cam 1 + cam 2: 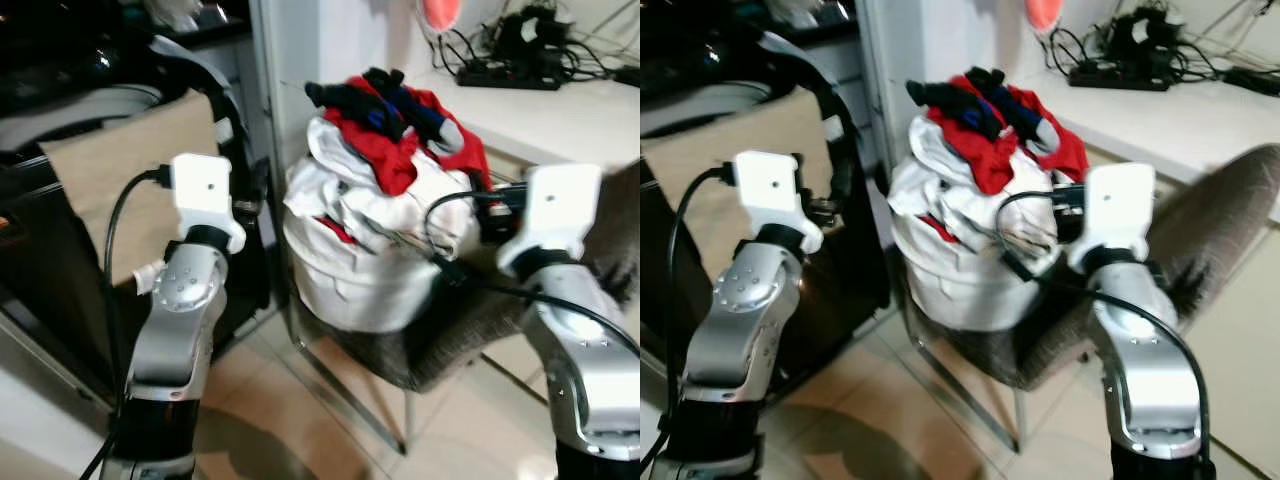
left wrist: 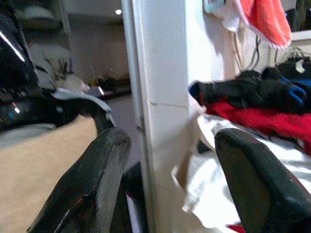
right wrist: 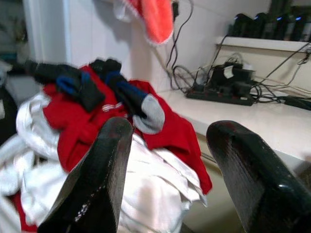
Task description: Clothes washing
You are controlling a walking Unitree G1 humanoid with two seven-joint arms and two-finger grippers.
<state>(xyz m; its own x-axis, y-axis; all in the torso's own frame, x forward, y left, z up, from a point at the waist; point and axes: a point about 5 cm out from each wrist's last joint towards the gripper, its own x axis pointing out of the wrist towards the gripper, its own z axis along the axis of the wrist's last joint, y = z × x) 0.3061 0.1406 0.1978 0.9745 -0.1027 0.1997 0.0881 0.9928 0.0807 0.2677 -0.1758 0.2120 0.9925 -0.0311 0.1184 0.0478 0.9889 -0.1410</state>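
Red, white and dark cloth is heaped high in a white laundry bag [image 1: 350,285] that sits on the seat of a grey upholstered chair [image 1: 440,345], just beside a white wall corner [image 2: 163,97] and in front of the robot. On top lies a red garment [image 1: 385,150], with dark socks [image 3: 124,92] that have blue bands and grey toes draped over it; below it bulge crumpled white clothes [image 1: 365,205]. To the robot's left stands what looks like the dark opening of a washing machine [image 1: 60,200], with a tan cloth [image 1: 120,170] hanging over its front. Behind the chair a white table [image 1: 560,115] carries a power strip [image 1: 505,75] and tangled cables. The left gripper [image 2: 172,184] is raised near the wall corner beside the heap, its jaws spread wide and holding nothing. The right gripper [image 3: 170,179] faces the top of the pile from the other side, also wide open and empty. The load should be soft, limp and light piece by piece, though the full bag is likely bulky and may sag or spill if lifted by one edge. Loose socks would probably slide off first. A sensible hold is a pinch on a thick fold of the red garment, or on a bunched ridge of white cloth near the top, where the fabric gathers enough to fill the jaws. Thin single layers may slip, and a piece tucked under others could drag its neighbours along.
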